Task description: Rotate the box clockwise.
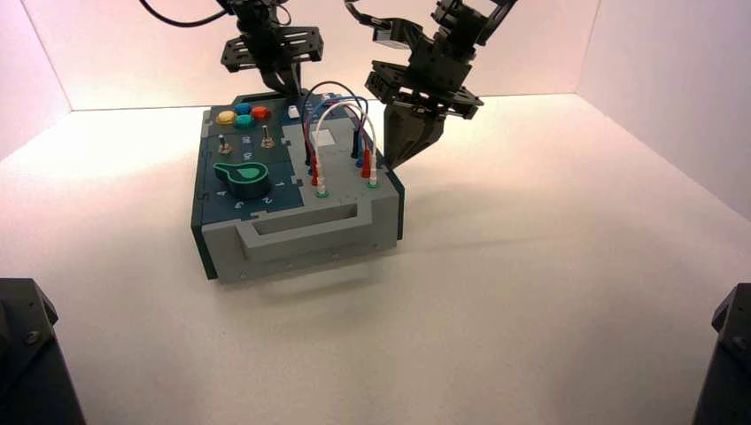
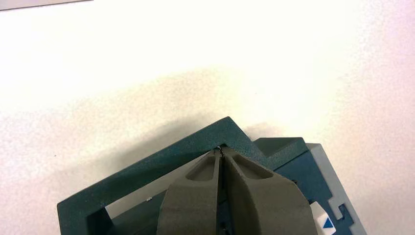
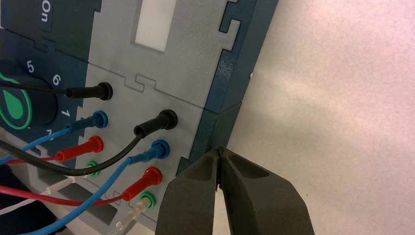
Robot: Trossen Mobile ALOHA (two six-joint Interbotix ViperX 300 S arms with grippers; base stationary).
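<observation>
Right gripper (image 3: 219, 150) by box (image 1: 310, 251) at right edge, left gripper (image 2: 219, 148) at far handle (image 2: 142, 167).

Grey-and-teal box (image 1: 279, 146)

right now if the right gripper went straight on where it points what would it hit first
Probably the box's dark right side edge, just ahead of the right gripper; whether they already touch is unclear.

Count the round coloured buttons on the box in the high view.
4: yellow, blue, red and green, clustered near the far left corner of the box's top.
</observation>
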